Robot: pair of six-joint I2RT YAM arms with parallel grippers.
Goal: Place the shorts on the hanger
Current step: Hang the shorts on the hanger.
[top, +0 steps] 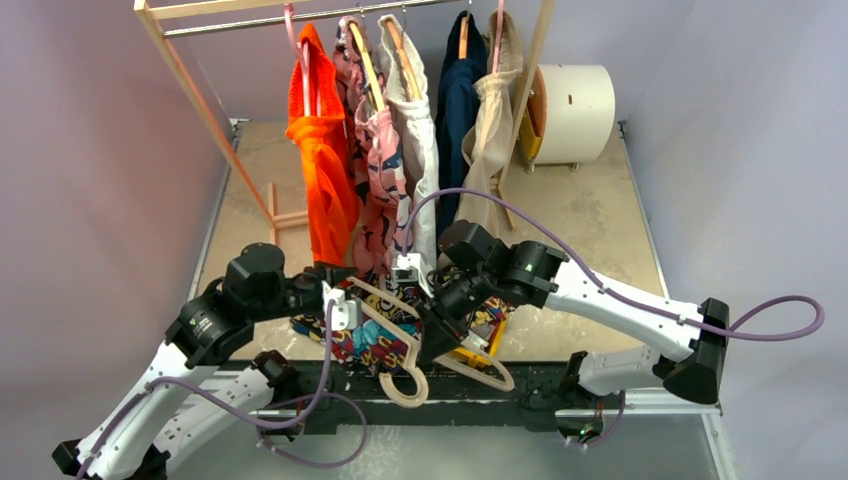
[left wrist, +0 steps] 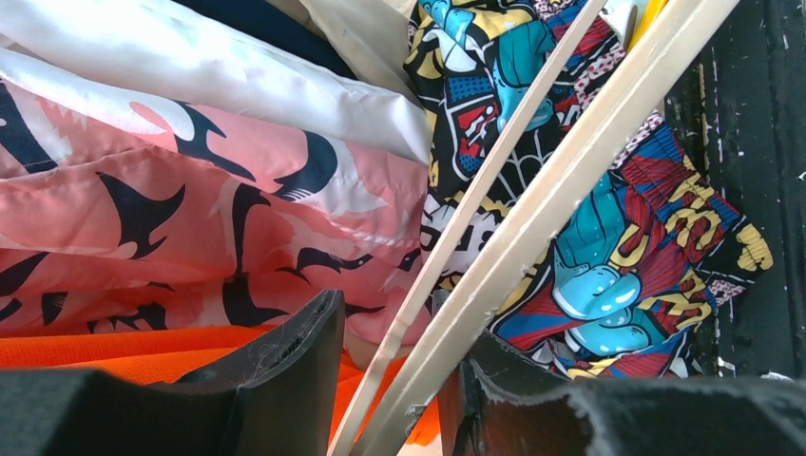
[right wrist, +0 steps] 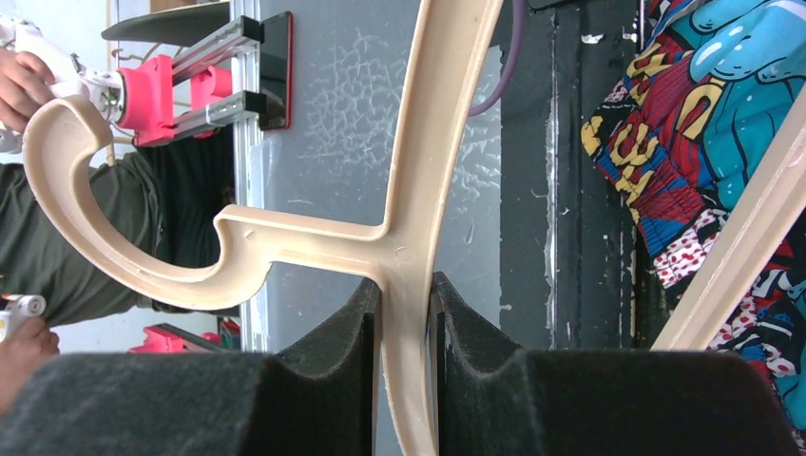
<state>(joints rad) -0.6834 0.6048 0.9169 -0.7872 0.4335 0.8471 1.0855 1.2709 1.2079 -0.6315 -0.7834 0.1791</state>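
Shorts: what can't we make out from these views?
1. Top view: the shorts lie mostly under both arms and the hanger; whether any cloth is over its crossbar is hidden.
2. Left wrist view: only two hanger bars show, their ends cut off by the frame edges.
3. Right wrist view: the hanger's stem is in view, but the shorts are cut off at the right edge.

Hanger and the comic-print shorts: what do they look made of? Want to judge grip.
The hanger looks like moulded plastic, cream, smooth and matte: rounded edges, small round mould marks near the hook, no grain. The shorts look like thin printed cloth, probably synthetic, with a slight sheen and soft creases.
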